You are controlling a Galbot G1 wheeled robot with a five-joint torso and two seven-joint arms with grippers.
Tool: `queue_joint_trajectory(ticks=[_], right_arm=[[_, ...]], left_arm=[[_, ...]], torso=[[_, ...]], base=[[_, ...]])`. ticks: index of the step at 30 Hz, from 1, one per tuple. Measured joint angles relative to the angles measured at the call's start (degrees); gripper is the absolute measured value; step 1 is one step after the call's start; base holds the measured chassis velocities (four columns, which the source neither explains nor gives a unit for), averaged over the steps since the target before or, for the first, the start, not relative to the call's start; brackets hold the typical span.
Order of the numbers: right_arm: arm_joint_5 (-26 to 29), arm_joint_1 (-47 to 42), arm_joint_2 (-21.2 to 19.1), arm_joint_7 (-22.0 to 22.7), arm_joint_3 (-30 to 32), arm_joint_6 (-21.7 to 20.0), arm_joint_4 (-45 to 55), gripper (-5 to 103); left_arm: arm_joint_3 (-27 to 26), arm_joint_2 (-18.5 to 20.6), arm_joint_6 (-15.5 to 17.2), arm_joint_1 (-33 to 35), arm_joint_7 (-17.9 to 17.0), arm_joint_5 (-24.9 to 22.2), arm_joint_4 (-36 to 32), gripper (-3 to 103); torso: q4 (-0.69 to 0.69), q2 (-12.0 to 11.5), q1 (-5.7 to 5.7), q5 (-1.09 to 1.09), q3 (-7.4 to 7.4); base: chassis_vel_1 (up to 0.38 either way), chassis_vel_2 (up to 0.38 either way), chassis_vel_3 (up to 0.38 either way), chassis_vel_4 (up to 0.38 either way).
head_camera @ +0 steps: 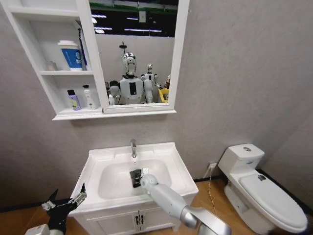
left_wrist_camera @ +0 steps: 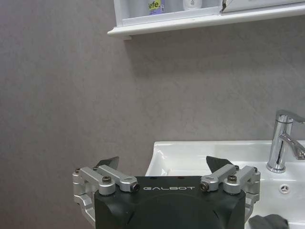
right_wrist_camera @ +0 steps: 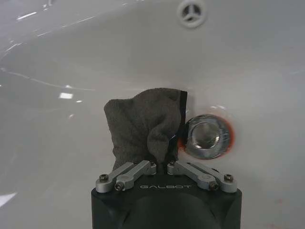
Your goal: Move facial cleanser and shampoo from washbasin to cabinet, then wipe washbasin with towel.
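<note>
With both bottles on the cabinet (head_camera: 58, 93) shelf, my right hand (right_wrist_camera: 162, 160) clenched the towel (right_wrist_camera: 143, 126) in the washbasin (head_camera: 168, 154) beside its drain (right_wrist_camera: 206, 137); wiping seemingly needed sweeping strokes, left hand (head_camera: 66, 201) released, idle.

I see the white basin (head_camera: 168, 155), a rounded bowl with a chrome tap (head_camera: 133, 148) at the back rim. The dark grey towel (right_wrist_camera: 143, 126) sits bunched on the bowl floor, touching the red-ringed drain (right_wrist_camera: 208, 137). Up on the wall, the white cabinet (head_camera: 93, 63) has two small bottles (head_camera: 81, 99) upright on its lowest shelf, beside the mirror panel
</note>
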Motion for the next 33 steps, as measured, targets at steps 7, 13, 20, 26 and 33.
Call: queue_joint_trajectory(ticks=[7, 13, 20, 26, 33], right_arm=[[3.6, -0.4, 0.2, -0.9, -0.1, 0.3, 4.8, 5], [0.0, -1.0, -3.3, 6.7, 1.2, 0.5, 6.0, 5], [-3.9, -2.0, -9.2, 11.5, 1.6, 1.3, 10.1, 5], [-1.2, -1.1, -5.4, 8.7, 2.5, 1.4, 7.0, 5], [1.9, 0.0, 0.3, 5.9, 2.5, 1.8, 7.1, 5]], left_arm=[[0.0, 0.0, 0.0, 0.0, 0.0, 0.0, 0.0, 100], [0.0, 0.0, 0.0, 0.0, 0.0, 0.0, 0.0, 100], [0.0, 0.0, 0.0, 0.0, 0.0, 0.0, 0.0, 100], [0.0, 0.0, 0.0, 0.0, 0.0, 0.0, 0.0, 100], [0.0, 0.0, 0.0, 0.0, 0.0, 0.0, 0.0, 100]], torso=[[0.0, 0.0, -0.02, 0.01, -0.03], [-0.01, 0.0, -0.02, 0.01, -0.04], [-0.04, 0.0, -0.04, 0.0, -0.04], [-0.02, 0.0, -0.04, 0.0, -0.04], [0.0, 0.0, -0.04, -0.02, -0.04]], base=[[0.0, 0.0, 0.0, 0.0], [0.0, 0.0, 0.0, 0.0], [0.0, 0.0, 0.0, 0.0], [0.0, 0.0, 0.0, 0.0], [0.0, 0.0, 0.0, 0.0]])
